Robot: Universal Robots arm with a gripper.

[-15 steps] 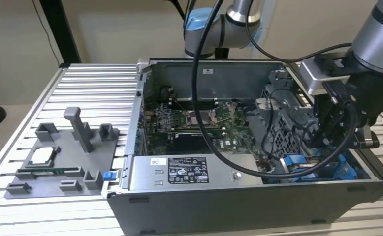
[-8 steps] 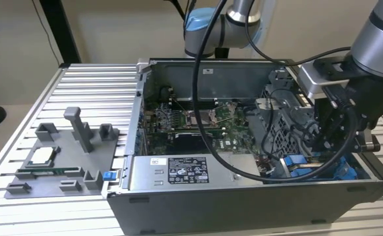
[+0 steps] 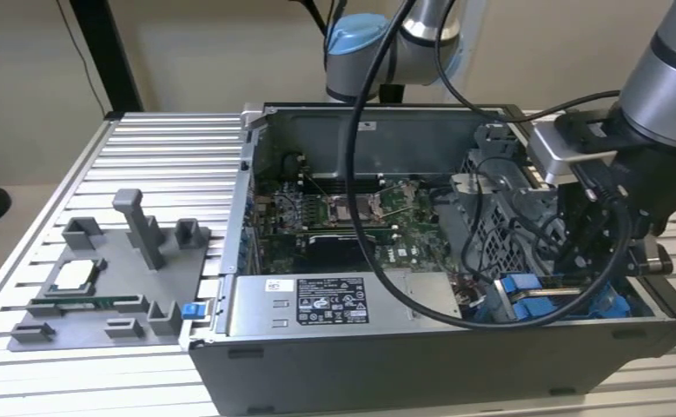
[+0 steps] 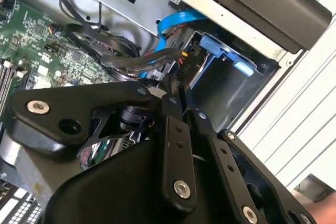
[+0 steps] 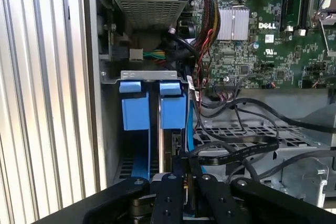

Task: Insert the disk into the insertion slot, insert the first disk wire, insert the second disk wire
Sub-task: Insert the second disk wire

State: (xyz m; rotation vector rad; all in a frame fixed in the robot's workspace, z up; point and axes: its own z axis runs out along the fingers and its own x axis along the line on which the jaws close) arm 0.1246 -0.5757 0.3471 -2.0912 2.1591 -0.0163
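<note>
My gripper (image 5: 184, 174) reaches down into the front corner of the open computer case (image 3: 431, 356), at the exterior view's right. Its fingers (image 4: 170, 145) stand close together, shut on the end of a black disk wire (image 5: 236, 150) that runs off over the perforated metal. Right beside the fingertips is the disk, standing on edge in the insertion slot (image 4: 226, 85), with its blue carrier tabs (image 5: 173, 106) showing at the slot's mouth. A blue flat wire (image 4: 176, 20) curves above the bay. The disk's own connectors are hidden behind the fingers.
The motherboard (image 5: 262, 40) and a bundle of black cables (image 4: 105, 51) lie close to the gripper. The grey labelled power supply box (image 3: 327, 304) lines the case's front. A grey fixture tray (image 3: 95, 287) lies on the slatted table at the exterior view's left.
</note>
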